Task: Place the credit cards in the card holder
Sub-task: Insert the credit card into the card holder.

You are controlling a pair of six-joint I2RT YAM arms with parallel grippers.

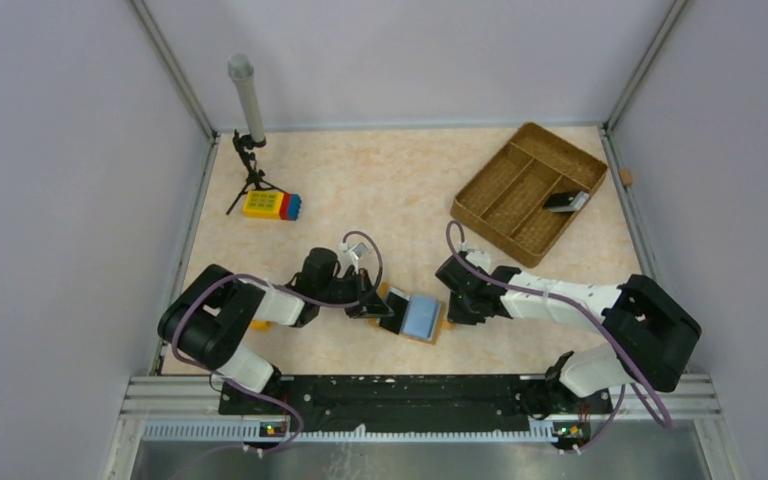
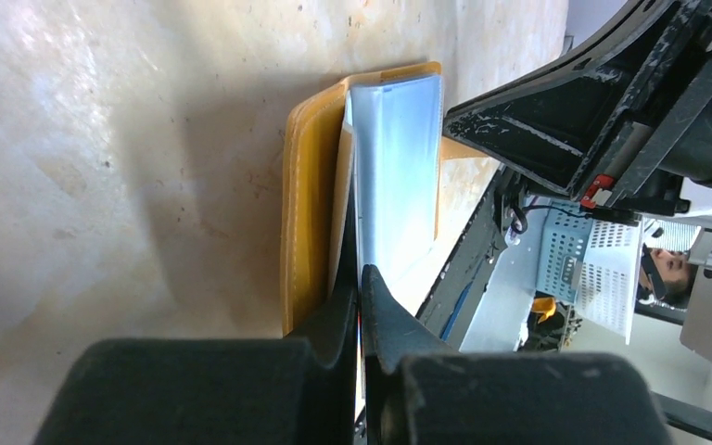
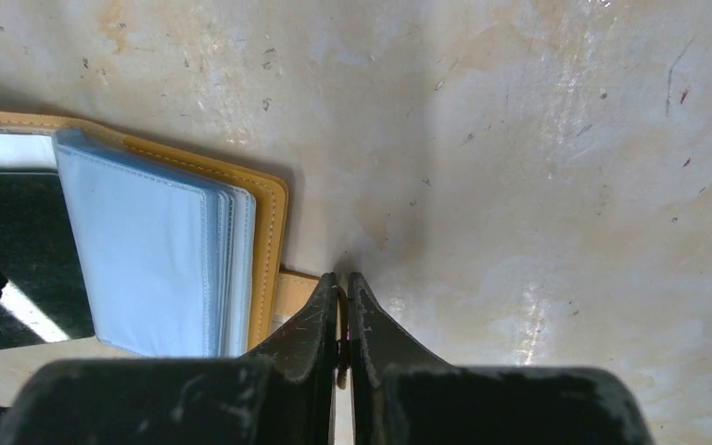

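The holder (image 1: 422,320) lies open on the tabletop (image 1: 380,190) between the 2 arms, just ahead of their bases. The left jaws are closed on its left edge, pinching something thin that I take to be the cover or a leaf. The right jaws are closed on the small tan tab (image 3: 292,289) at its right edge. Bluish sleeves (image 3: 148,250) lie stacked on its right half. 1 dark card (image 1: 565,201) sits in the tray (image 1: 491,164), well apart. The step looks like spreading the holder flat: draw both ends gently apart, low to the tabletop, so a pocket mouth gapes. Whichever arm then fetches the card, the other should hold the holder down, not lift it.
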